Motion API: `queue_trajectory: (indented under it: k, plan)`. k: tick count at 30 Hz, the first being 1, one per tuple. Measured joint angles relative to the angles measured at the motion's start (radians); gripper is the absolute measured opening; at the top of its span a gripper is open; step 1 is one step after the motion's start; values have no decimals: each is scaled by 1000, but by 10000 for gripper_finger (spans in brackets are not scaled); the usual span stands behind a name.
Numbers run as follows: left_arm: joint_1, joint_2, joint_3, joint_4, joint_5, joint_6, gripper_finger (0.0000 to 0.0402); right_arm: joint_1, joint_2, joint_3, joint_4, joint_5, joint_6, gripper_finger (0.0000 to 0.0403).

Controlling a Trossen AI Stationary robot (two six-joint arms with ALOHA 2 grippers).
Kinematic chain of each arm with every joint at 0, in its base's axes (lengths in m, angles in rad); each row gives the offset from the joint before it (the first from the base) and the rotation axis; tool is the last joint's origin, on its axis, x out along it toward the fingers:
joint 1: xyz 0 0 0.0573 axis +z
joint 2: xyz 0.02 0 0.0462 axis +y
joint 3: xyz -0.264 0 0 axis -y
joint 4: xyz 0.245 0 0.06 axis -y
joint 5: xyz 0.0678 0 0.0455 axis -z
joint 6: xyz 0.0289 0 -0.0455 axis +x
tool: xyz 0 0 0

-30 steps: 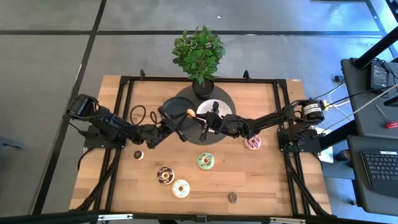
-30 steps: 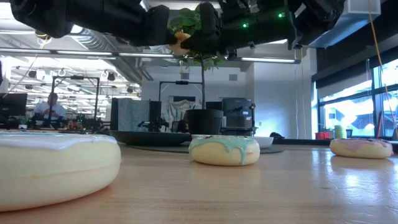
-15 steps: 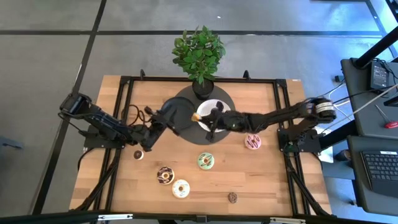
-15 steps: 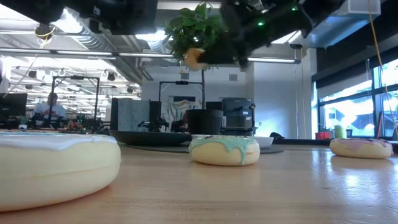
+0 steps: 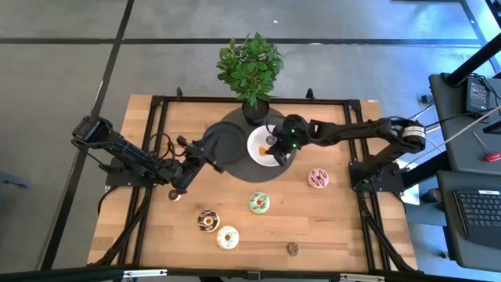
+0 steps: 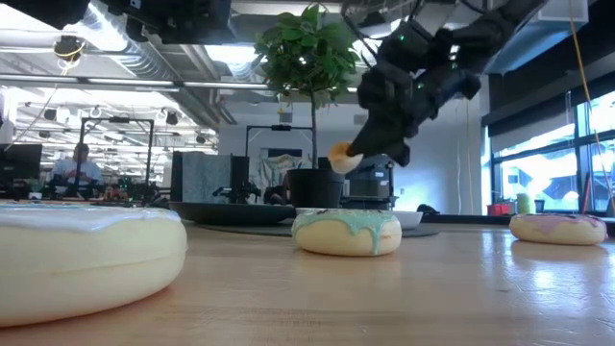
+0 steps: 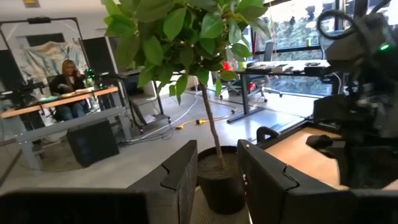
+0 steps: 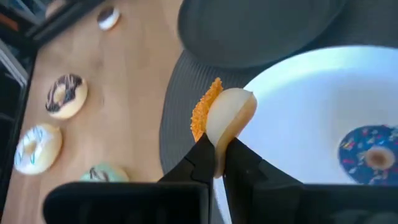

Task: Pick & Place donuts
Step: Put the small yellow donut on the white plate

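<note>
My right gripper (image 5: 275, 146) is over the white plate (image 5: 257, 146), shut on a tiny donut (image 8: 225, 117) that is orange on top and cream on its side; it also shows in the low view (image 6: 341, 157). A blue-frosted donut (image 8: 372, 154) lies on that plate. My left gripper (image 5: 207, 155) is open and empty at the black plate's (image 5: 225, 138) near-left edge. Pink (image 5: 318, 178), green (image 5: 259, 203), chocolate (image 5: 208, 221) and white (image 5: 228, 237) donuts lie flat on the table. My right gripper pinches the tiny donut by its lower edge (image 8: 219, 144) between its two fingertips. The fingers slant down from the table's right side. The donut stands on edge above the fingertips in the wrist view, lifted clear over the white plate's rim.
A potted plant (image 5: 250, 66) stands at the far edge behind the plates, which rest on a round grey mat (image 5: 239, 165). Two tiny brown donuts (image 5: 174, 194) (image 5: 293, 249) lie on the wood. Black frame rails run along the table's left and right sides.
The two grippers were close together over the black plate with the tiny donut between them. My left gripper has drawn back toward the table's left. My right gripper has carried the donut toward the right, tipped downward and come down over the white plate.
</note>
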Motion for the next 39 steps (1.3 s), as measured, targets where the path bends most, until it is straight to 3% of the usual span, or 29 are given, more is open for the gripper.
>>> queue_trajectory:
  k: [8,31,39]
  plan:
    - [0,0,0,-1,-4,2,113,-33,112,-6,67,-147,20,24]
    - [0,0,0,-19,-4,-1,110,-61,159,-6,74,-80,18,34]
    - [0,0,0,-19,-4,0,108,-61,160,-6,46,13,17,35]
